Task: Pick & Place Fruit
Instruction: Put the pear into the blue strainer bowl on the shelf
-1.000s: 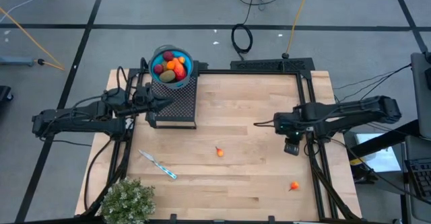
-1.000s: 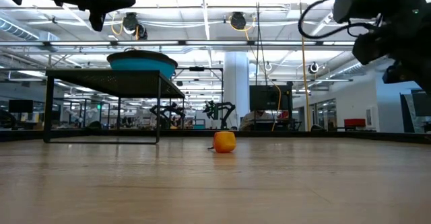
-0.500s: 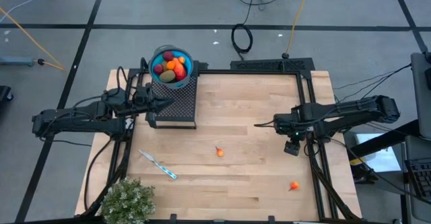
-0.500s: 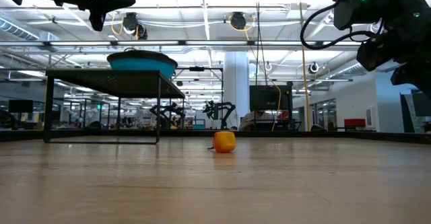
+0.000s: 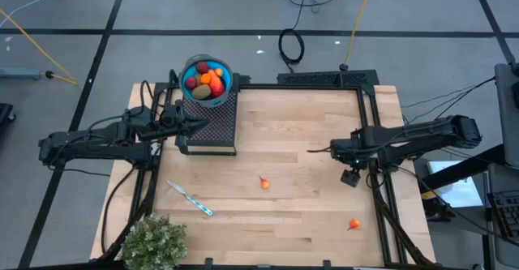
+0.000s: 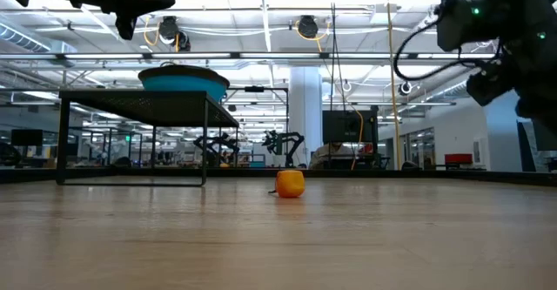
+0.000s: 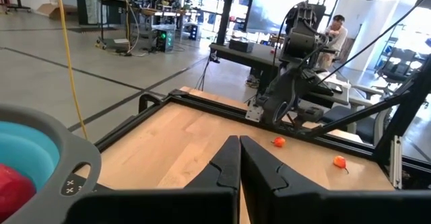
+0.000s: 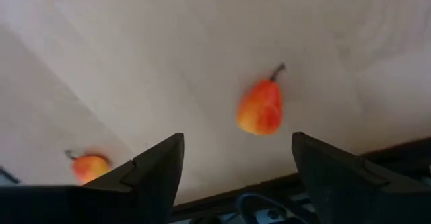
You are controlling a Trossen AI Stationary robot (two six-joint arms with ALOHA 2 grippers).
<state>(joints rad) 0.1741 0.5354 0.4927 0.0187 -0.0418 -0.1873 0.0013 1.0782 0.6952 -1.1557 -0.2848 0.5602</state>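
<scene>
Two fruits lie loose on the table (image 5: 308, 132): one (image 5: 264, 183) mid-table, well off to the side of the right gripper (image 5: 350, 175), the other (image 5: 353, 224) nearer that gripper, toward the table's front edge. The right gripper hangs above the boards with its fingers (image 8: 151, 173) apart and nothing between them. The rest of the fruit sits heaped in one blue bowl (image 5: 206, 79) on a black stand (image 5: 212, 126), just beside the left gripper (image 5: 185, 125), whose fingers (image 7: 225, 167) are pressed together, empty.
</scene>
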